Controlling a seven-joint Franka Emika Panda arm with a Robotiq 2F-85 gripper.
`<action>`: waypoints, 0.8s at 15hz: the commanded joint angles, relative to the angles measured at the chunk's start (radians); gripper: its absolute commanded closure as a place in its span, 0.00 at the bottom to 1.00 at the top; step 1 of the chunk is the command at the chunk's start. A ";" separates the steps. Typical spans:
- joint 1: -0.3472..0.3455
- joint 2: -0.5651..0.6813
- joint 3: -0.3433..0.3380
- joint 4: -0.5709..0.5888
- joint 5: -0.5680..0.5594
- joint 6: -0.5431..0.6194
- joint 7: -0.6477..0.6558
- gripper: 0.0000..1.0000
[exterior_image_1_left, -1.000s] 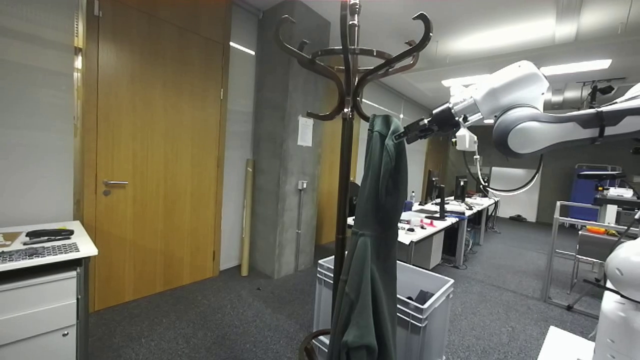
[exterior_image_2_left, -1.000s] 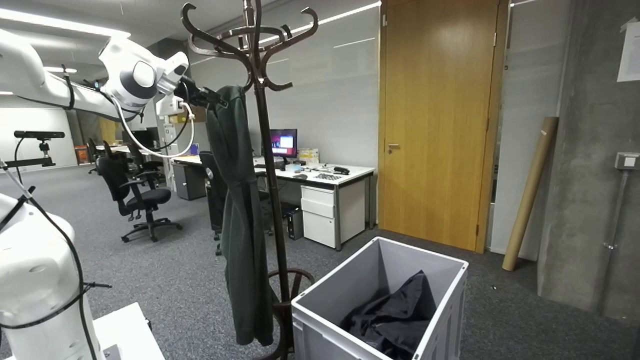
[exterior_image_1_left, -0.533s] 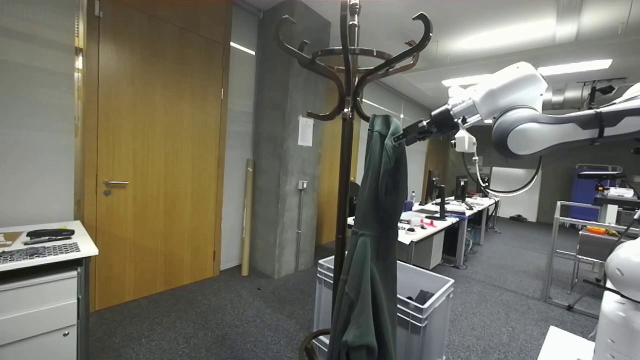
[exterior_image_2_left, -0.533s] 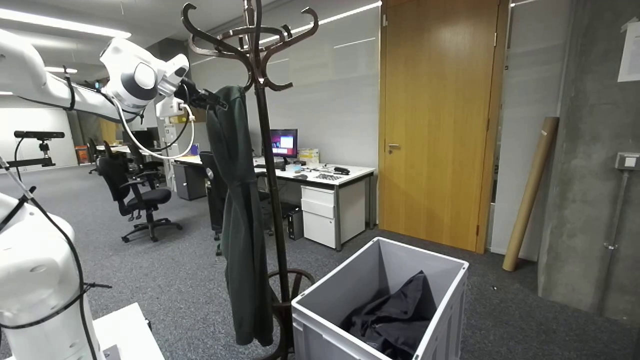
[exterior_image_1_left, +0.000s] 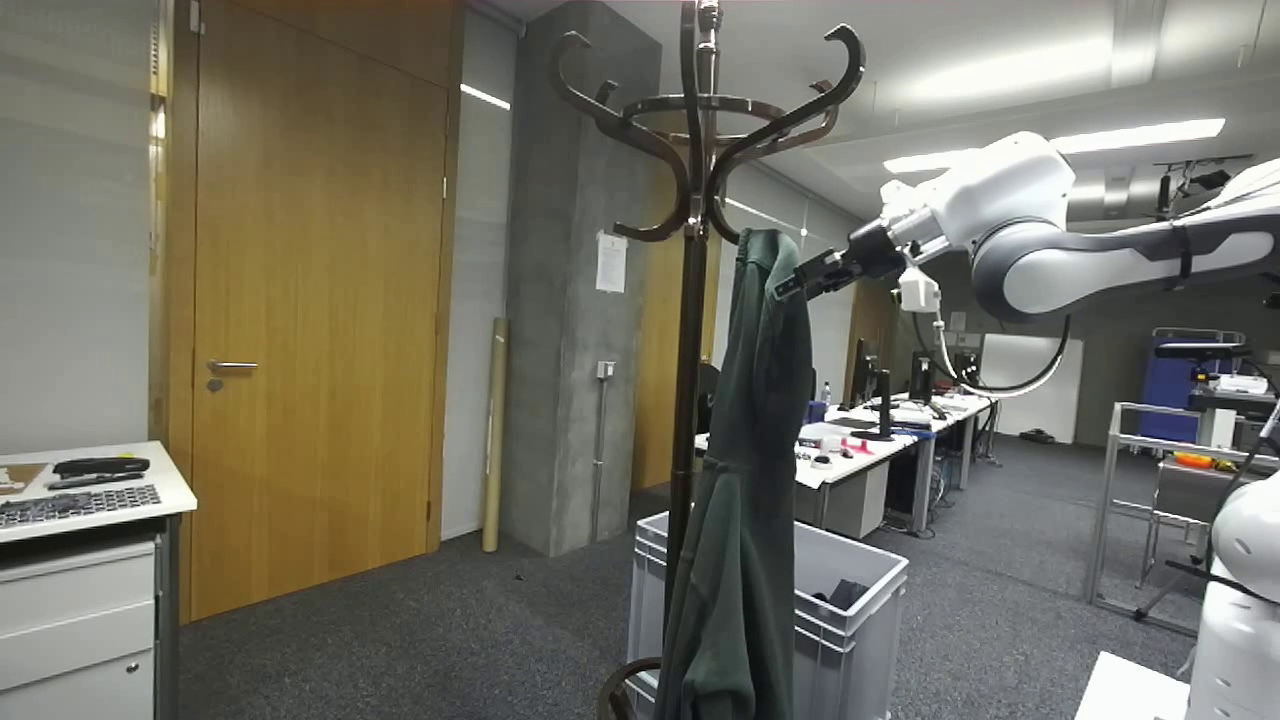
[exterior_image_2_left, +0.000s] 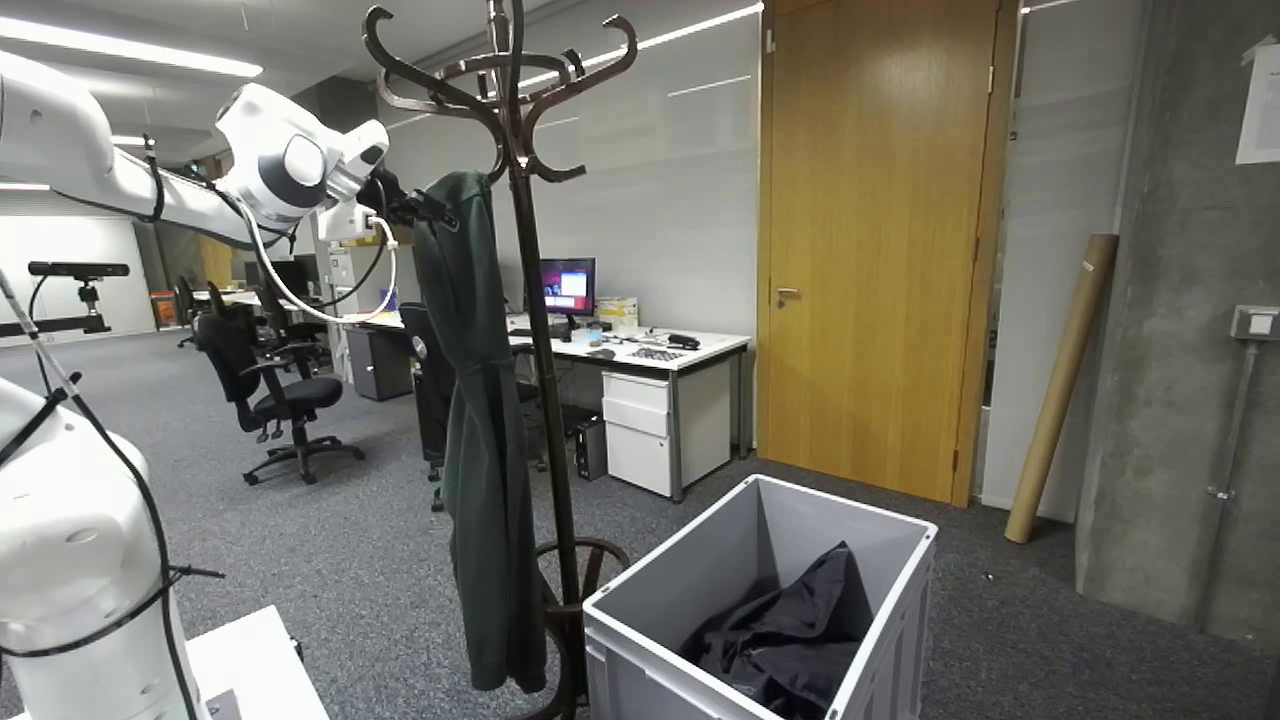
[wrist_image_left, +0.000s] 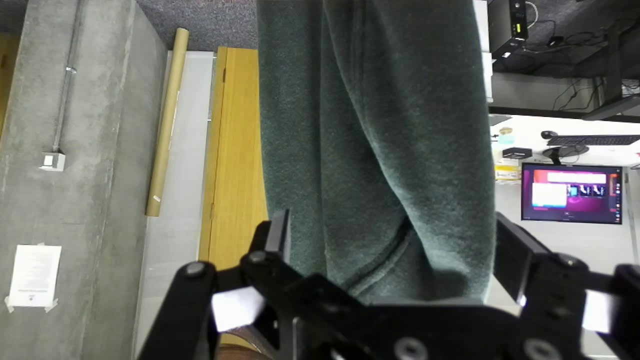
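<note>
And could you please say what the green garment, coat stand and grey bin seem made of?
Green garment: probably fleecy fabric, matt, with fuzzy nap and folds.
Coat stand: perhaps varnished bentwood, glossy, with highlights along its curves; possibly metal.
Grey bin: likely plastic, low-sheen, with moulded ribs.

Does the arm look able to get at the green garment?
Probably yes: the open claw faces the green garment, fingers flanking it in the wrist view; nothing visible blocks the way.
</note>
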 joint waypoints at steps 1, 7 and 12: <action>0.011 0.048 -0.019 0.038 -0.023 0.020 -0.035 0.26; 0.019 0.043 -0.022 0.048 -0.027 0.007 -0.042 0.63; 0.070 -0.034 -0.023 0.018 -0.013 -0.017 -0.042 0.99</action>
